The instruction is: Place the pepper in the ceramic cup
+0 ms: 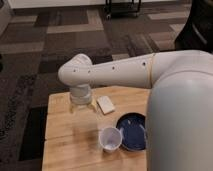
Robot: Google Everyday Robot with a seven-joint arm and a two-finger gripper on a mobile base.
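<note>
Robot arm point(125, 70), big, white and round, comes in from the right side and bends down at its end. Under that bend hangs the tool point(82, 103), pointing down at the light brown wooden table point(65, 145). The tool is over the back part of the table, nearer the left side. The tool is part open; I cannot tell if it is holding something. The small orange pepper is not in sight.

The small round white ceramic cup point(110, 138) stands upright near the front of the table, with its open top facing up. It is apart from the tool, in front of it and a bit to the right. Just beside the cup, on its right, lies the dark blue round plate point(132, 131); I cannot tell if they touch. A flat pale block point(105, 104) shaped like a rectangle lies just right of the tool, behind the cup. The floor around the table is carpet point(50, 45) with grey and brown patches.
</note>
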